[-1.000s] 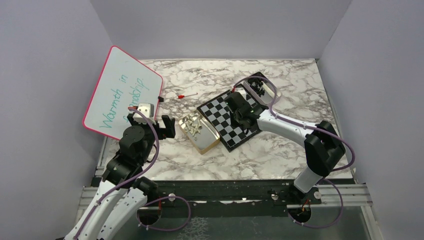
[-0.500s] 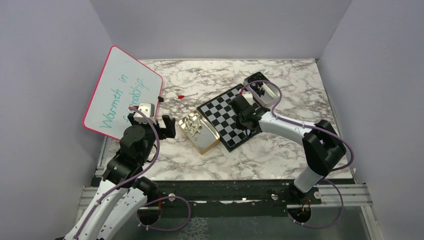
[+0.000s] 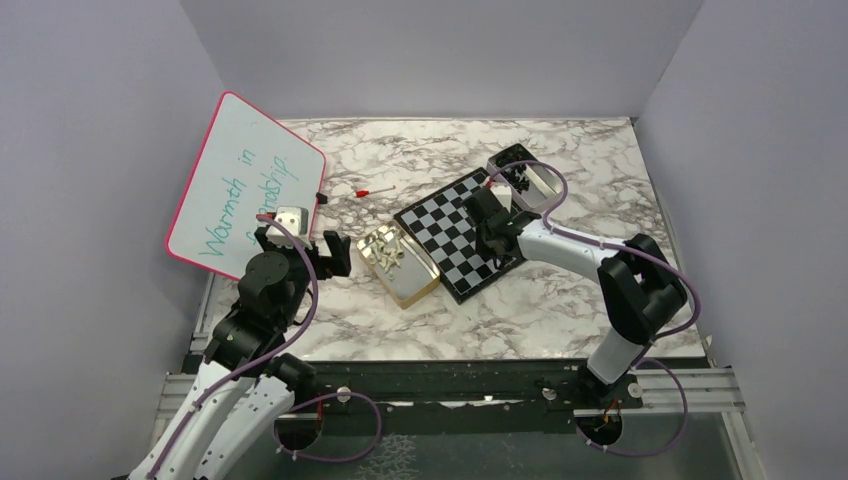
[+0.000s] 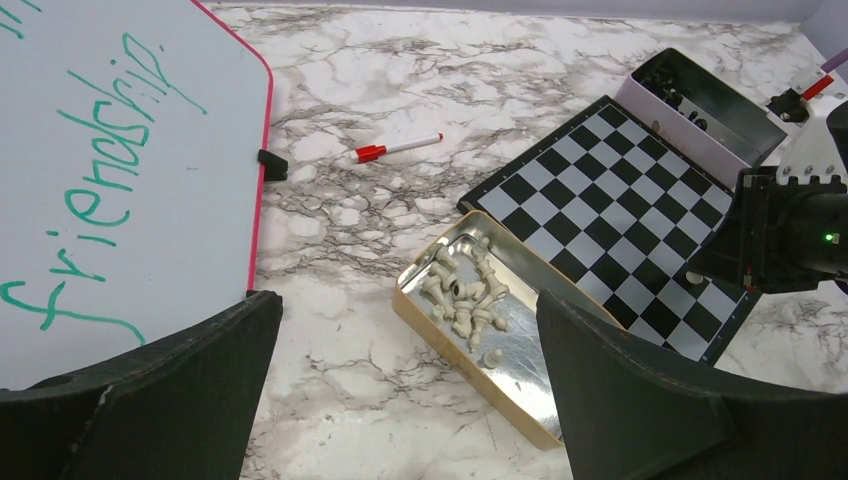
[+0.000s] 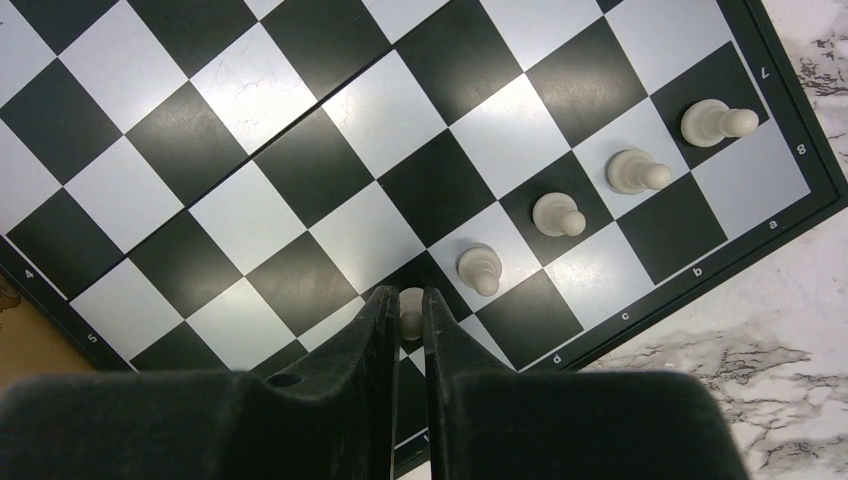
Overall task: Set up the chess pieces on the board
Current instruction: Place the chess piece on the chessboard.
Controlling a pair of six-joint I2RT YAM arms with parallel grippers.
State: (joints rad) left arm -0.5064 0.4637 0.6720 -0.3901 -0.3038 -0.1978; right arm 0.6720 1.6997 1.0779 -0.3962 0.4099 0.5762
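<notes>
My right end effector [image 5: 405, 318] pinches a pale pawn [image 5: 410, 303] beside four pawns [image 5: 558, 214] on the board [image 5: 250, 190]; left end effector [image 4: 400, 305] gapes empty; most pieces [image 4: 462, 295] lie in a tin [image 4: 530, 395].

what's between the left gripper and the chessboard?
An open rectangular metal tin holding pale whitish chess pieces lies between the open left gripper and the black-and-white chequered chessboard. It shows in the top and left wrist views.

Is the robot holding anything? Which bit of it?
The right gripper pinches a pale chess piece by the sides of its top, over the board. The left gripper is open and empty.
</notes>
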